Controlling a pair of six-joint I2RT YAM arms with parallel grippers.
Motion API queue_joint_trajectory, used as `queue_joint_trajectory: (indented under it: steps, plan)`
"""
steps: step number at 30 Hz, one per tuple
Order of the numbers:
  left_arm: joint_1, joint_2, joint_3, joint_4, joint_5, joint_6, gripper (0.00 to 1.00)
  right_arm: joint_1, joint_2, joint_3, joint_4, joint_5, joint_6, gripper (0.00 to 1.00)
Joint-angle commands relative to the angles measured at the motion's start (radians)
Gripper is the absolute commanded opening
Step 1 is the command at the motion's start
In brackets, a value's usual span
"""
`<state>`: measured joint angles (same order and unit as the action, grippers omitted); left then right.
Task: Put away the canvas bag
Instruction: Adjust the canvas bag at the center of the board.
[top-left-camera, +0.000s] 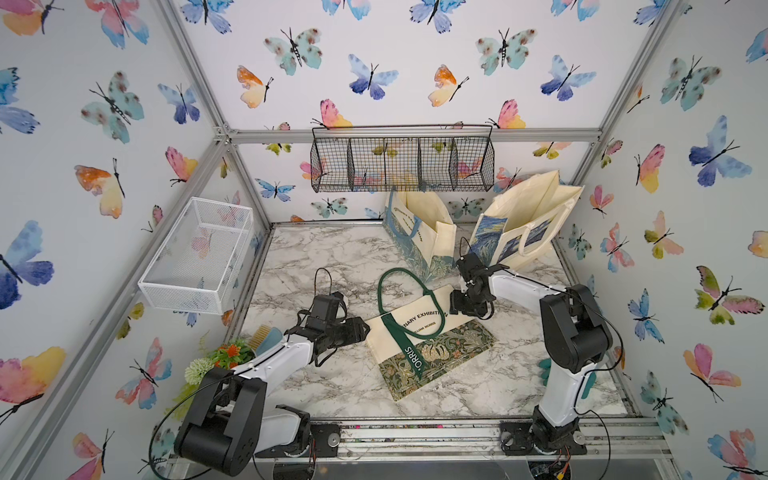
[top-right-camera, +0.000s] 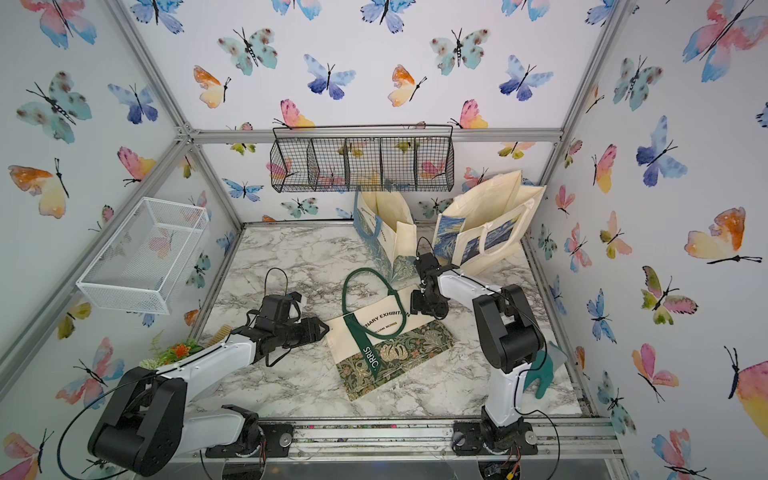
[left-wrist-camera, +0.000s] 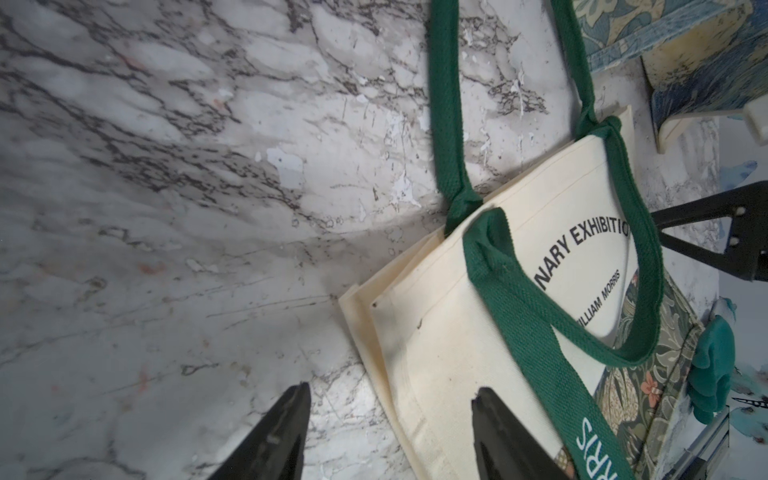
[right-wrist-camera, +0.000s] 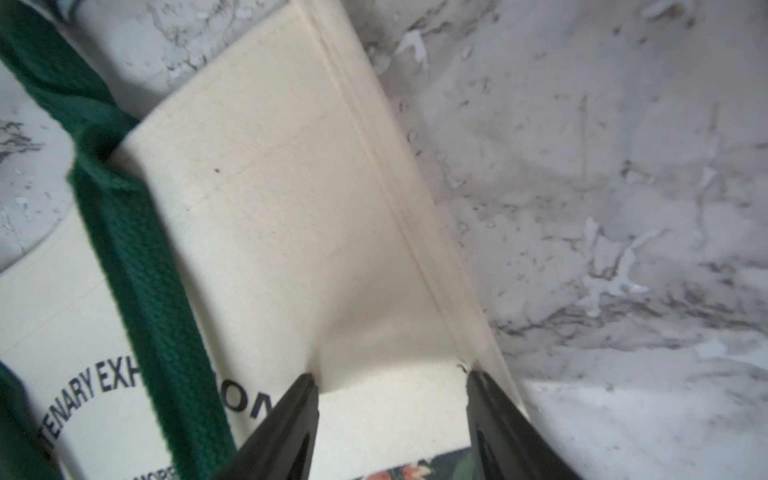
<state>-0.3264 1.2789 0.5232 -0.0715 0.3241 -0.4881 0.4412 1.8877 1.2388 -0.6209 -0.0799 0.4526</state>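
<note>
The left claw (left-wrist-camera: 390, 399) stands open, its jaws well apart, and holds nothing. One jaw is over the marble, the other over the bag corner that points to the tabletop's left edge. The right claw (right-wrist-camera: 390, 378) is open and empty too. Both its tips are over the cream cloth at the opposite corner, but I cannot tell if they touch it.

The canvas bag (top-left-camera: 432, 353) lies flat in the middle of the tabletop (top-left-camera: 316, 257). Its cream part reads "…TENARY EXHIBITION" and "WILLIAM MORRIS". The green strap shows white letters "ORRIS". One green handle (top-left-camera: 384, 282) lies as a loop on the marble toward the far edge. A blue-patterned bag (top-left-camera: 419, 232) stands at the far edge.
</note>
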Motion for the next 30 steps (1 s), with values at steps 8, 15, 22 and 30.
queue_joint_trajectory:
  steps: [8, 15, 22, 30]
  plan:
    - [0.003, 0.079, 0.036, 0.053, 0.056, -0.012, 0.64, -0.01, -0.051, -0.068, -0.021, 0.018, 0.0, 0.61]
    - [0.003, 0.125, 0.066, 0.063, 0.076, -0.002, 0.58, -0.037, -0.079, -0.034, -0.057, 0.106, -0.038, 0.61]
    - [-0.001, 0.139, 0.073, 0.069, 0.085, -0.001, 0.57, -0.047, -0.043, -0.074, -0.026, 0.037, -0.05, 0.6]
    - [0.002, 0.183, 0.103, 0.08, 0.092, 0.02, 0.57, -0.047, -0.046, -0.139, 0.027, -0.127, -0.051, 0.58]
